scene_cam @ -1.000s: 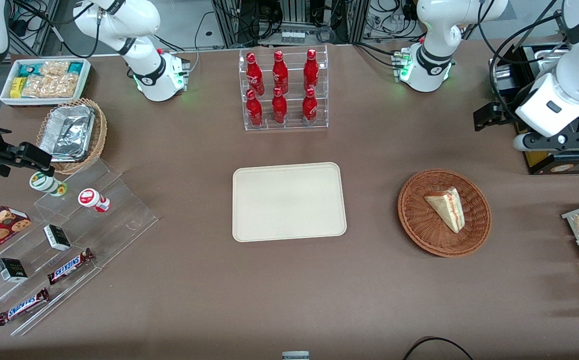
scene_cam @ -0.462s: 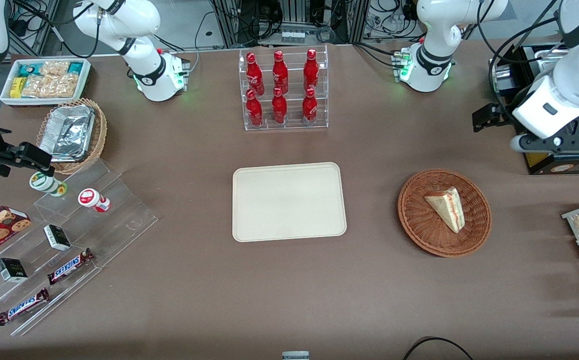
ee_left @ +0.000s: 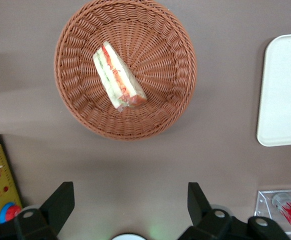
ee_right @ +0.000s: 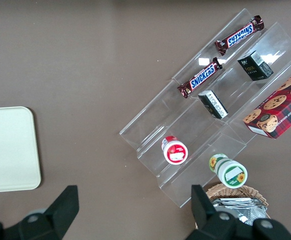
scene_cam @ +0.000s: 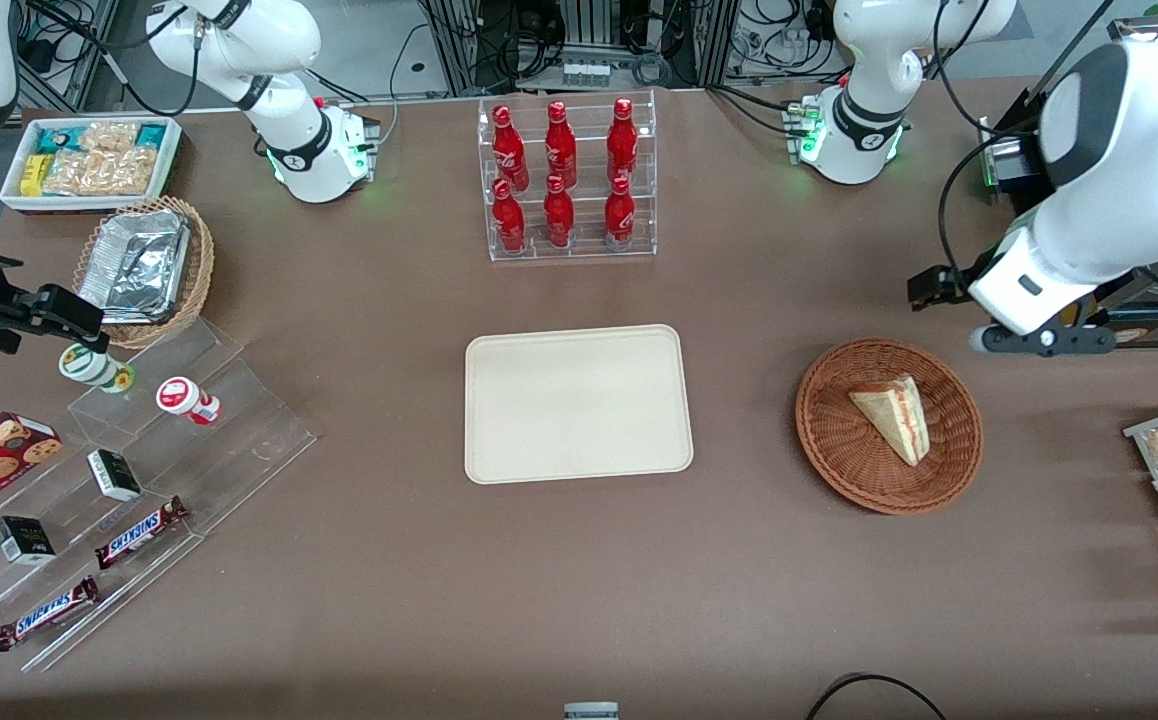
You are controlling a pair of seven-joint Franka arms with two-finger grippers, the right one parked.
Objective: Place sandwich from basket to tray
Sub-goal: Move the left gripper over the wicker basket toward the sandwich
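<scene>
Gripper (ee_left: 128,205) fingers (ee_left: 60,202) spread above table; one sandwich (scene_cam: 892,415) in one basket (scene_cam: 839,455), one tray (scene_cam: 579,404).

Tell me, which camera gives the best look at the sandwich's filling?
The left wrist view: it looks straight down past the open gripper at the sandwich in the basket, showing its red and green layers. The front view shows the sandwich smaller, its filling only a thin red line. The right wrist view misses it.
</scene>
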